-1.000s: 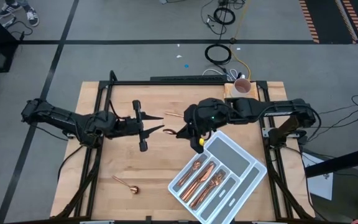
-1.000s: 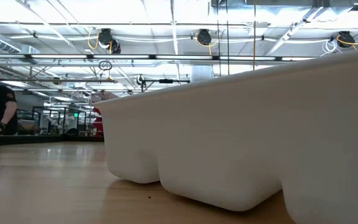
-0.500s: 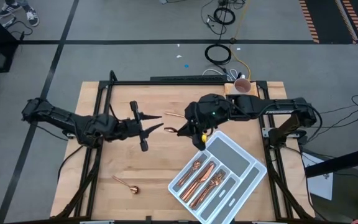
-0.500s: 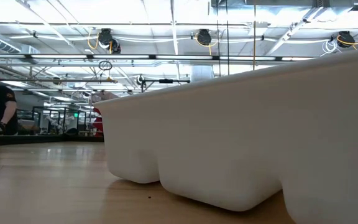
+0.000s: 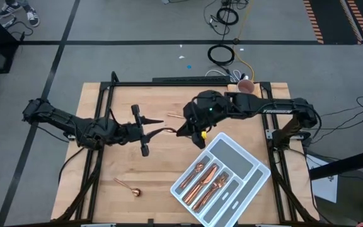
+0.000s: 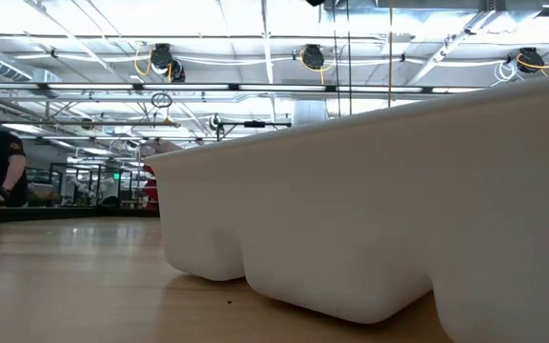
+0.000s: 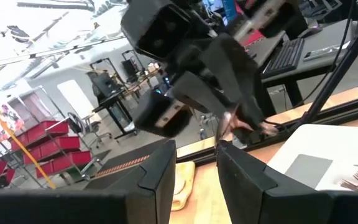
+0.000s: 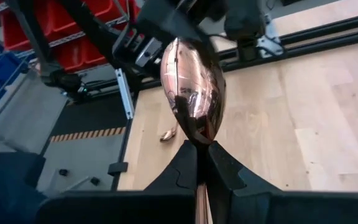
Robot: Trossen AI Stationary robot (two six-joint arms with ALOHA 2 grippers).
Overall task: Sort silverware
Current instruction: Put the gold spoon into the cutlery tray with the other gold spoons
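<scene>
Right gripper (image 8: 197, 163) pinched a spoon (image 8: 191, 90) left of the tray (image 5: 239, 165); left gripper (image 5: 142, 130) stood open nearby.

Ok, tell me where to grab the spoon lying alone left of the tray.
Take the lone spoon by the middle of its thin handle, coming straight down with fingers across it. It lies flat and diagonal on the table; the rounded bowl end offers less to pinch.
</scene>
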